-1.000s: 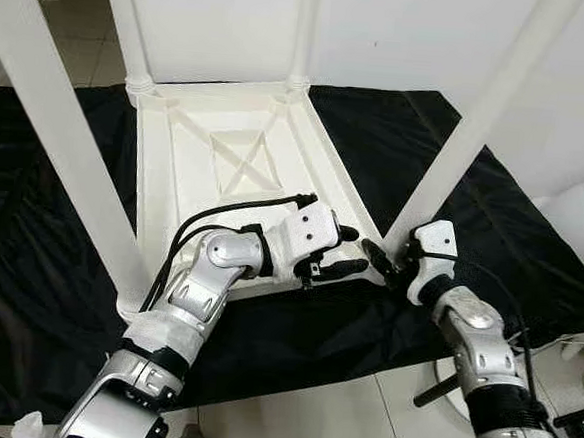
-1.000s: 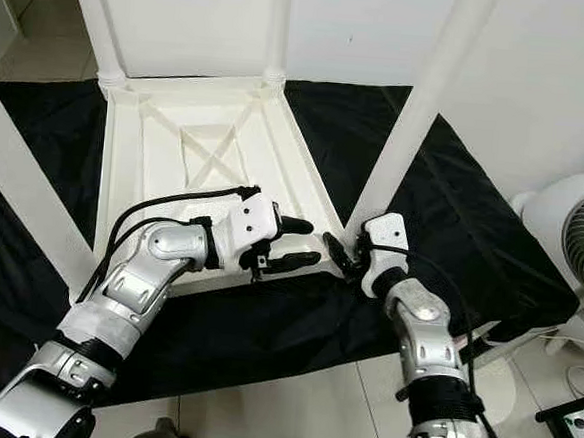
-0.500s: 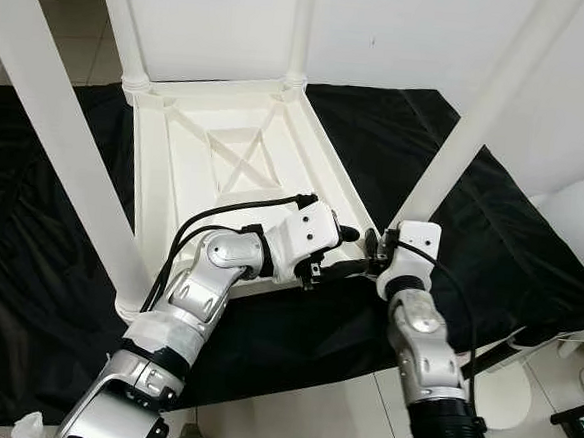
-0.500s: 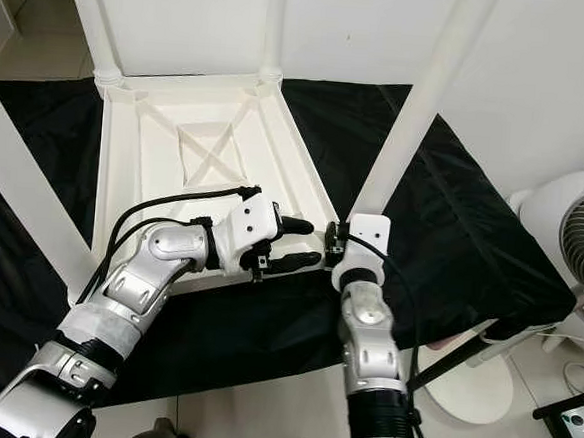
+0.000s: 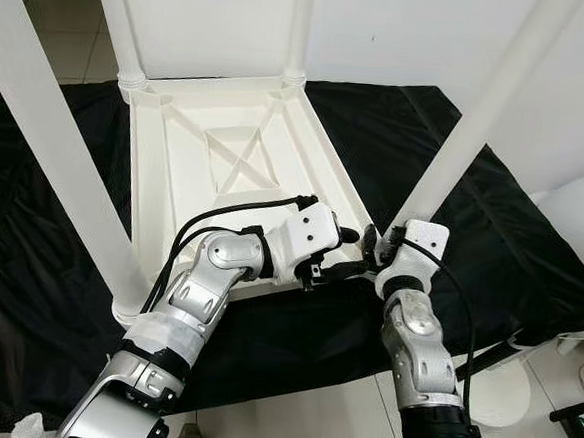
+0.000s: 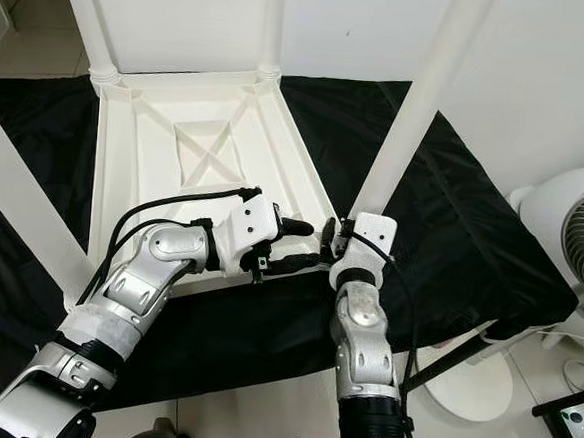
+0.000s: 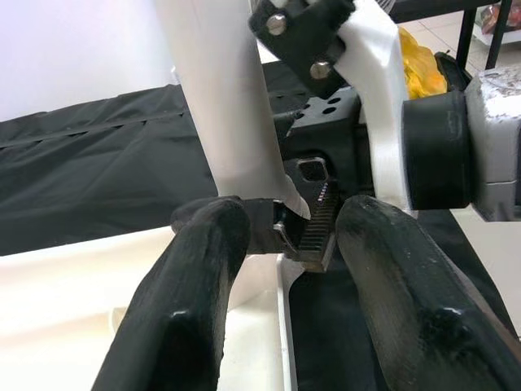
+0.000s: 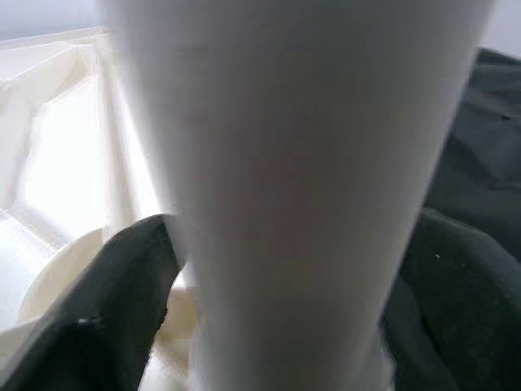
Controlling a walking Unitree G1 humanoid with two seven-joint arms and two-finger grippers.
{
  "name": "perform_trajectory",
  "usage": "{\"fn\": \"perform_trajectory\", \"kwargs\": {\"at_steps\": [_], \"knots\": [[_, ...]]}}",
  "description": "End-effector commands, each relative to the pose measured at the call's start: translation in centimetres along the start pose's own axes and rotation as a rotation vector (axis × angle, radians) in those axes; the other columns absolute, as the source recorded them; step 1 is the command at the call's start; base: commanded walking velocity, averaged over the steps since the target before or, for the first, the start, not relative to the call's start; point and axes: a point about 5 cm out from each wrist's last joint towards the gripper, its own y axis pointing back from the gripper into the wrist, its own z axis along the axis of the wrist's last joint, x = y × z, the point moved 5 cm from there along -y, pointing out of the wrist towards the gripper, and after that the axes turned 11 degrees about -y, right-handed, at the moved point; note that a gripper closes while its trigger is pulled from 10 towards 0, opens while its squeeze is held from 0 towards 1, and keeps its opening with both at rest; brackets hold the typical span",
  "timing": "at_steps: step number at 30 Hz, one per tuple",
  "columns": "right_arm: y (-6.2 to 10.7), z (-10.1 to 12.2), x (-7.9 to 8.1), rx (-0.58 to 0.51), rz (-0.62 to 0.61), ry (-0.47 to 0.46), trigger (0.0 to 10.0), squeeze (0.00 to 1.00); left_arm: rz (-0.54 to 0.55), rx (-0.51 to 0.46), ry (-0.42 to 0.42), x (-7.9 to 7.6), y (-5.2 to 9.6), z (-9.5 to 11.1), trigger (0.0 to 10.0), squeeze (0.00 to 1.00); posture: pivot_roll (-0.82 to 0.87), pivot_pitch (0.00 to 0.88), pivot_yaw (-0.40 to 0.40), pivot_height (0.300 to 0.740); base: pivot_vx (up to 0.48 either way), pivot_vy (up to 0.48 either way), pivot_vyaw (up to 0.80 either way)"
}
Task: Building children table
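**A:** Where is the table sitting?

**B:** The white table top (image 5: 231,165) is lying upside down on a black cloth (image 5: 516,245), ribbed underside facing up. Four white legs are standing in its corners. The near-right leg (image 5: 458,140), at about four o'clock from the centre of the top, is the one being worked on.

**A:** What are the grippers doing?

**B:** The right gripper (image 8: 269,269) is reaching in at the base of that leg; its two black fingers (image 8: 106,301) are sitting spread on either side of the leg, seemingly close against it. The left gripper (image 5: 342,253) is hovering just beside the same corner from the nine o'clock side, fingers apart and holding nothing.

**A:** How far along is the job looking?

**B:** Nearly done, by my judgement. All four legs are standing upright in their sockets. What appears left is seating or tightening this last leg, then turning the table right way up.

**A:** Anything else around?

**B:** A white fan (image 6: 576,244) is standing at three o'clock, off the cloth, on the tiled floor (image 6: 258,417).
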Motion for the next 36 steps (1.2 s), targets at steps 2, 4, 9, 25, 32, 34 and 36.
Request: {"fn": "perform_trajectory", "kwargs": {"at_steps": [2, 4, 9, 25, 32, 34, 36], "knots": [[0.7, 0.0, -0.3, 0.018, 0.064, -0.014, 10.0, 1.0, 0.063, 0.015, -0.005, 0.4, -0.1, -0.1, 10.0, 0.0, -0.01, 0.0, -0.032, 0.74, 0.0, 0.0, 0.0], [1.0, 0.2, -0.8, 0.015, 0.109, 0.012, 10.0, 0.43, 0.063, 0.014, -0.004, 0.4, -0.1, -0.1, 10.0, 0.0, -0.01, 0.0, -0.034, 0.74, 0.0, 0.0, 0.0], [1.8, 0.2, -2.6, 0.028, 0.276, 0.139, 10.0, 0.0, 0.06, 0.011, -0.007, 0.4, -0.3, -0.1, 10.0, 0.0, -0.02, 0.0, -0.028, 0.74, 0.0, 0.0, 0.0], [-2.2, 1.0, -1.8, 0.074, 0.535, 0.24, 10.0, 0.0, 0.065, 0.004, -0.018, 1.0, -0.6, 0.2, 10.0, 0.0, -0.01, 0.0, -0.024, 0.74, 0.0, 0.0, 0.0], [-2.9, 0.4, -0.8, 0.107, 0.588, 0.25, 7.6, 0.0, 0.069, 0.004, -0.02, 1.1, -0.5, 0.2, 10.0, 0.0, -0.01, 0.0, -0.023, 0.74, 0.0, 0.0, 0.0], [-2.7, -0.9, -0.4, 0.168, 0.638, 0.25, 0.0, 0.0, 0.081, 0.007, -0.02, 1.2, -0.4, 0.2, 10.0, 0.0, 0.01, 0.0, -0.035, 0.74, 0.0, 0.0, 0.0], [-2.6, -1.3, -0.4, 0.188, 0.653, 0.252, 0.0, 0.0, 0.086, 0.009, -0.02, 1.3, -0.4, 0.2, 10.0, 0.0, 0.01, 0.0, -0.038, 0.74, 0.0, 0.0, 0.0]]}}
